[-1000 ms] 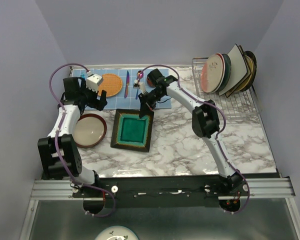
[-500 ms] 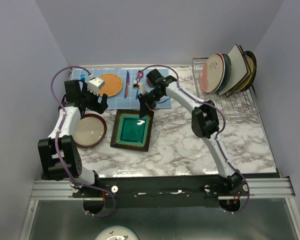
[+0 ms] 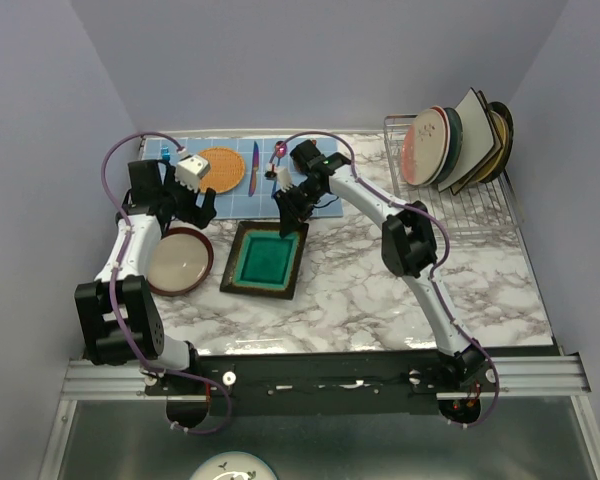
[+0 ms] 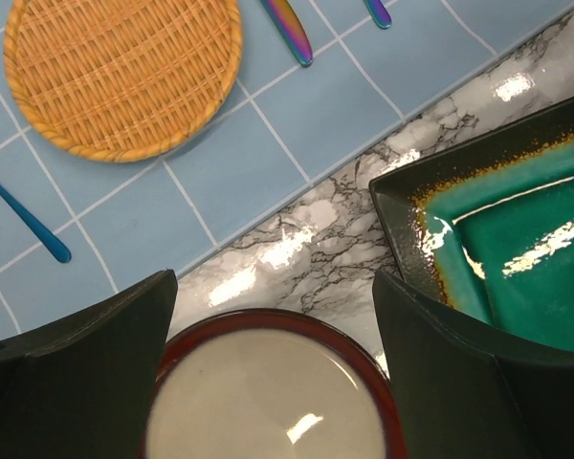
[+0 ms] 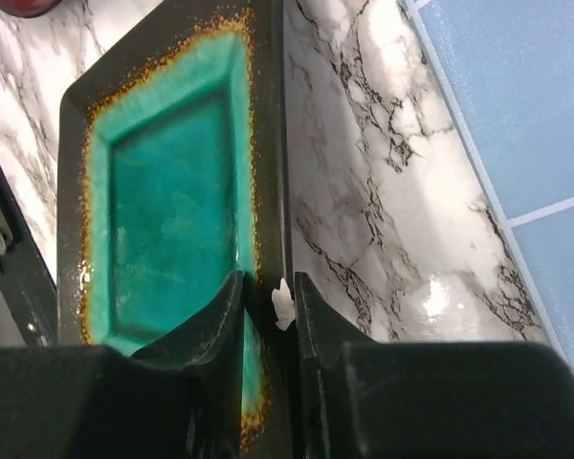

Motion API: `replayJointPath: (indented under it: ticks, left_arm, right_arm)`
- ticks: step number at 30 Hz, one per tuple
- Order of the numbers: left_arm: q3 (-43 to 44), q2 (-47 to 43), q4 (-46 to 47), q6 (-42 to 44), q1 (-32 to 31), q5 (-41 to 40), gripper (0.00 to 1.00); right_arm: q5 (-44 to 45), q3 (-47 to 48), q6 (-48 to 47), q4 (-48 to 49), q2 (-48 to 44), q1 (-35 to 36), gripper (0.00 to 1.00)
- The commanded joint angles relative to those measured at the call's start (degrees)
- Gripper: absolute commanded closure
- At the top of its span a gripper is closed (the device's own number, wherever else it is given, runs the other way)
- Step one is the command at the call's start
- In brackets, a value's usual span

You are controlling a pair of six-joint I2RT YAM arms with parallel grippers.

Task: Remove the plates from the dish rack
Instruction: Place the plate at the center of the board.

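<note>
Two plates [image 3: 265, 260] on table [image 3: 380, 290], five in dish rack [image 3: 460, 205]

Racked plates [image 3: 435, 145] overlap (rear ones mostly hidden).

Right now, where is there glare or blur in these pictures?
Left wrist view: glare on the marble table and teal plate, red-rimmed plate soft. Right wrist view: right hand blurred up close, glare on the table. Top view: even, sharp.

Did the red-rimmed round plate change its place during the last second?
No. The red-rimmed plate lies at the same spot as before, just off the near edge of the blue mat.
</note>
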Motion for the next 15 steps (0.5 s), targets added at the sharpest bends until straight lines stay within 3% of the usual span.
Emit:
replayJointPath:
  ticks: [1,15]
  left_arm:
    - [0.63,-1.07,-3.83,1.18,-1.30,2.16,0.08]
    - [-2.09,-1.50,-12.28,7.25,-6.40,-1.97,0.08]
  right_arm:
    - [14.90,-1.53,-3.12,0.42,2.95,0.34,0.74]
    - [19.38,-1.45,-1.81,-2.04,3.21,0.25,0.68]
